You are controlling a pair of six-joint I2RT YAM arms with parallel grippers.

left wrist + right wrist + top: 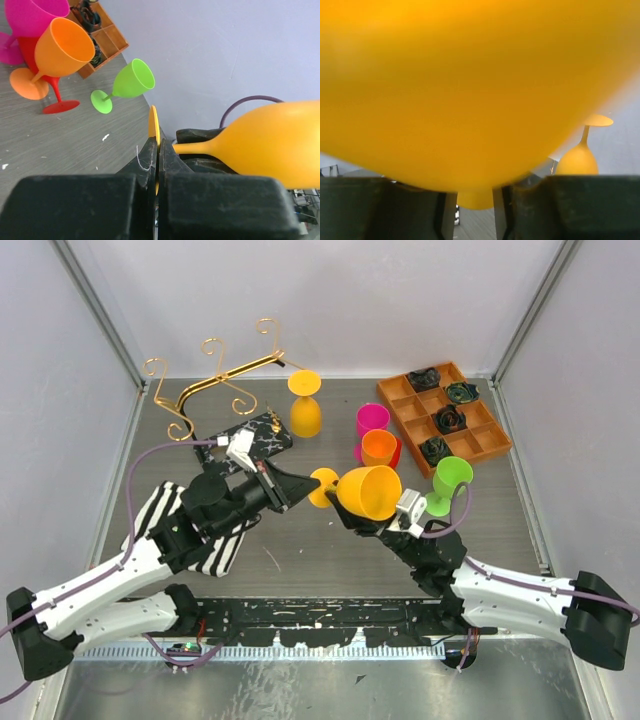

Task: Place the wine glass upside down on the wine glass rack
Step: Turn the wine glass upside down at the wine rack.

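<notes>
Wine glass (368,492), mid-table, stem lying left-right.
We note left gripper (158,148) closed on its foot, right gripper (469,200) opening around the stem; wine glass rack (225,378) stands far-left, nearer our left arm.

the wine glass (370,492) looks smooth matt plastic. the wine glass rack (215,380) is shiny gold metal on a glossy marbled base (262,435). the counter (300,550) is matt grey wood grain; the near-left striped mat (225,545) looks cloth.

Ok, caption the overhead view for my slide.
Yellow plastic wine glass held midair, left gripper pinching its foot, right gripper at its stem, thin gold metal rack behind.
</notes>
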